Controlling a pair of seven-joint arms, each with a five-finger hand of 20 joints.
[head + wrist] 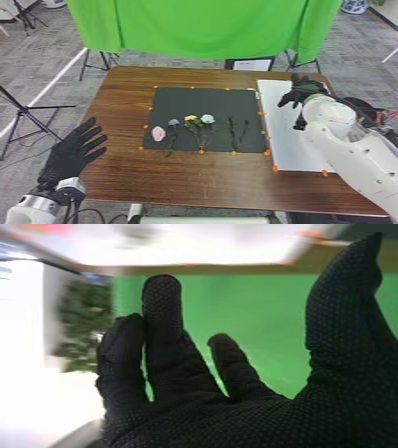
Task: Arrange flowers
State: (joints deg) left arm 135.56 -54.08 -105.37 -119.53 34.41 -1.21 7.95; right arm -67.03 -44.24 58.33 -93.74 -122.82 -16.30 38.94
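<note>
Black-gloved, the left hand [64, 161] spreads wide at the table's [120, 182] left edge, the right hand [306, 90] wide above the white board's [289, 145] far end; flowers [207, 119] lie between.

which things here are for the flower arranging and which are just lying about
For the job:
- pink flower
- white flower
- yellow flower
- dark stems
- dark mat under them
- probably the white board

Just around:
- green cloth
- tripod at the left
</note>
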